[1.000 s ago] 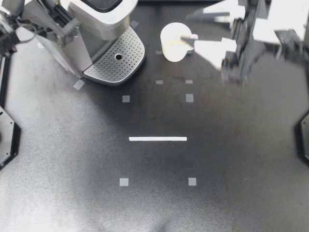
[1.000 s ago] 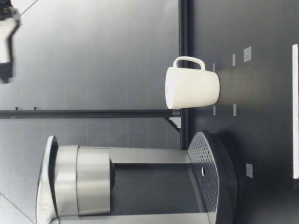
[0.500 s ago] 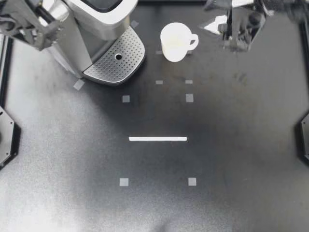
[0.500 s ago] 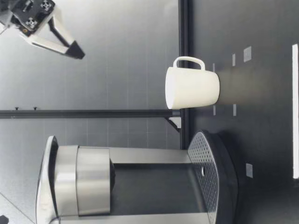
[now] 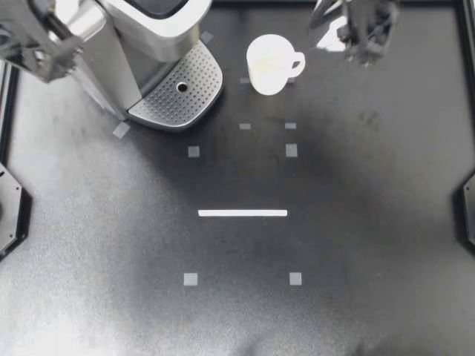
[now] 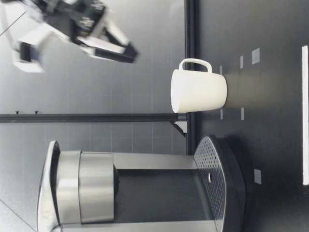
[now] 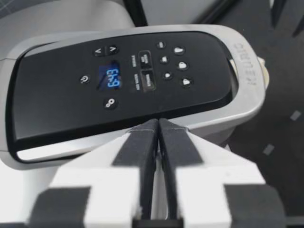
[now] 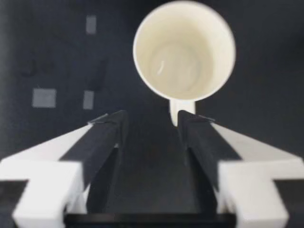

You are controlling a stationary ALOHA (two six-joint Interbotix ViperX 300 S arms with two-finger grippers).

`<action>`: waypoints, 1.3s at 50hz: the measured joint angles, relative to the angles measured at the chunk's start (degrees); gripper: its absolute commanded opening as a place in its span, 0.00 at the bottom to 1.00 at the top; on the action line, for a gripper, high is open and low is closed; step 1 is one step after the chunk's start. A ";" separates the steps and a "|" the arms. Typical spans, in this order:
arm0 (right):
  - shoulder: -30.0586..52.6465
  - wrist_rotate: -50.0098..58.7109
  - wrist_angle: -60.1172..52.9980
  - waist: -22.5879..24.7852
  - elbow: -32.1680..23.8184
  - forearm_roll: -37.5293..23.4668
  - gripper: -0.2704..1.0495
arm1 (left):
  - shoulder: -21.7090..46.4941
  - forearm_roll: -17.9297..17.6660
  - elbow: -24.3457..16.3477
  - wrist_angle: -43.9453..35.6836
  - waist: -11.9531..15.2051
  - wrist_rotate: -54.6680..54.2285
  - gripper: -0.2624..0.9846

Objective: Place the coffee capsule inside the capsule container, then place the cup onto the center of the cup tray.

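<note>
A white cup [image 5: 271, 65] stands upright on the table, handle toward my right gripper [image 5: 362, 43], which hovers blurred beside it near the back edge. In the right wrist view the gripper [image 8: 151, 121] is open and empty, and the cup [image 8: 184, 52] lies below and ahead, its handle just ahead of the gap. The low view shows my right gripper [image 6: 108, 46] high above the cup [image 6: 198, 92]. My left gripper [image 5: 59, 52] is beside the coffee machine [image 5: 148, 22]; its fingers [image 7: 142, 142] are shut on nothing above the control panel [image 7: 118, 80]. No capsule is visible.
The perforated cup tray [image 5: 182, 93] juts from the machine's base, to the left of the cup; the low view shows the tray [image 6: 215, 179] too. A white strip [image 5: 243, 213] and small grey squares mark the dark table.
My right arm has moved a little to the right and toward the back of the table by the cup and has come lower. My left arm has shifted slightly beside the machine.
</note>
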 measured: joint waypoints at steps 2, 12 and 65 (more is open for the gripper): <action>0.88 -0.26 -0.44 -0.09 0.00 0.00 0.65 | -0.26 0.00 0.26 0.00 0.00 0.00 0.32; 2.99 -0.53 -4.39 -0.09 0.00 0.09 0.73 | -0.62 0.00 0.97 -0.09 -0.09 -0.09 0.32; 9.58 -0.79 -10.46 -0.26 2.46 -0.26 0.74 | -0.62 0.09 1.76 -2.20 -0.09 -0.18 0.32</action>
